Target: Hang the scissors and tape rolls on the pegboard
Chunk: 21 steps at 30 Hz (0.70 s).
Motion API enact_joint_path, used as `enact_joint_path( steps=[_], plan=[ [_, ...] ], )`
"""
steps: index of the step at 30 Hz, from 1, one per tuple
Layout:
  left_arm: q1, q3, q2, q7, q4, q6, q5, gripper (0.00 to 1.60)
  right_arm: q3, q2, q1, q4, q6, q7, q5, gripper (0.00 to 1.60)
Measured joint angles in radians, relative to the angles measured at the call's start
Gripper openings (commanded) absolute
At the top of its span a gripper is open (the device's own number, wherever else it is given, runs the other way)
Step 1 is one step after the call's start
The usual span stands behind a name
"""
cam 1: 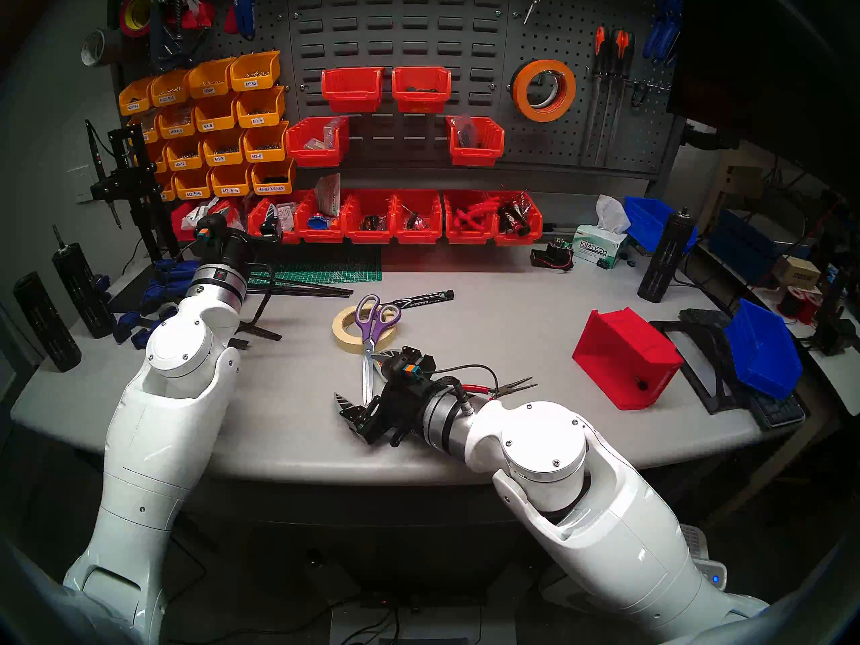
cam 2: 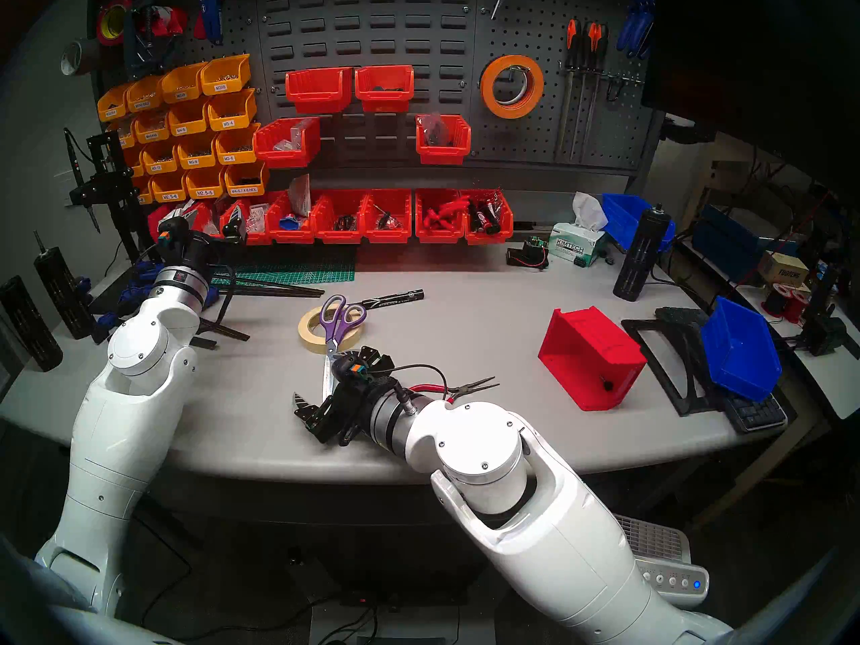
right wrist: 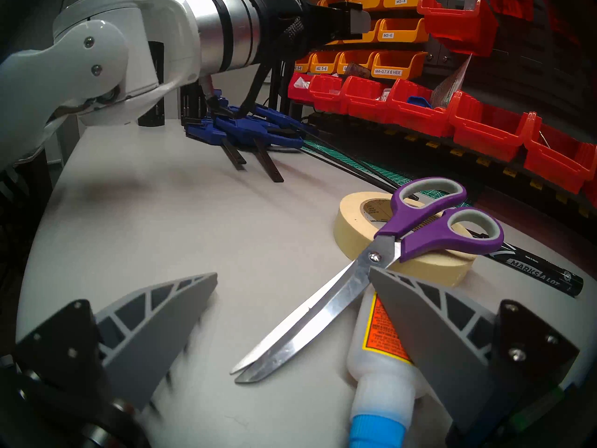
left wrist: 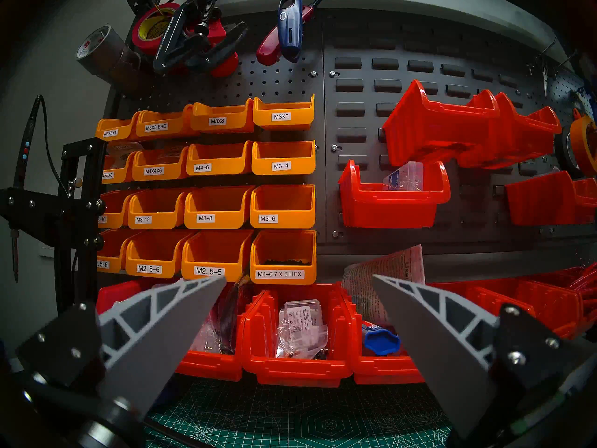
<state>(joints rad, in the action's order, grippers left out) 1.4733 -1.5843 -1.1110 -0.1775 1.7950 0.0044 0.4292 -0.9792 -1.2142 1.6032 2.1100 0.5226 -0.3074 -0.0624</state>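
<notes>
A: Right claw (right wrist: 292, 284) spread wide, empty, low over the tabletop (cam 1: 488, 304). Left claw (left wrist: 298, 284) also agape, facing the bins.

B: Scissors?

A: I see the scissors (right wrist: 381, 266) shut, handles propped on the cream tape (right wrist: 355, 226), blades beside my right claw. Glue bottle (right wrist: 378, 373) under one finger. Orange tape (cam 1: 544, 90) hangs on the pegboard (cam 1: 605, 132).

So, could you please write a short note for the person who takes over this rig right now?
Left gripper: open, empty, raised before the bins.
Right gripper: open, empty, low over the table by the scissors' blades.
Scissors: handles resting on the cream tape roll, blades on the table.
Done: orange tape roll hangs on the pegboard.
Left: scissors and cream roll.
</notes>
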Motion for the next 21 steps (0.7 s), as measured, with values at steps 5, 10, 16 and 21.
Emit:
enact_joint_path(
  steps=[5, 10, 16, 21],
  plan=[
    [0.0, 0.0, 0.0, 0.0, 0.0, 0.0, 0.0, 1.6, 0.002, -0.004, -0.004, 0.0, 0.01, 0.002, 0.0, 1.6],
    [0.0, 0.0, 0.0, 0.0, 0.0, 0.0, 0.0, 1.6, 0.0, -0.017, 0.002, 0.0, 0.021, 0.023, 0.002, 1.6],
    [0.0, 0.0, 0.0, 0.0, 0.0, 0.0, 0.0, 1.6, -0.011, -0.041, 0.021, -0.002, 0.026, 0.051, -0.016, 1.6],
    [0.0, 0.0, 0.0, 0.0, 0.0, 0.0, 0.0, 1.6, -0.011, -0.056, 0.026, -0.008, 0.024, 0.068, -0.024, 1.6]
  ],
)
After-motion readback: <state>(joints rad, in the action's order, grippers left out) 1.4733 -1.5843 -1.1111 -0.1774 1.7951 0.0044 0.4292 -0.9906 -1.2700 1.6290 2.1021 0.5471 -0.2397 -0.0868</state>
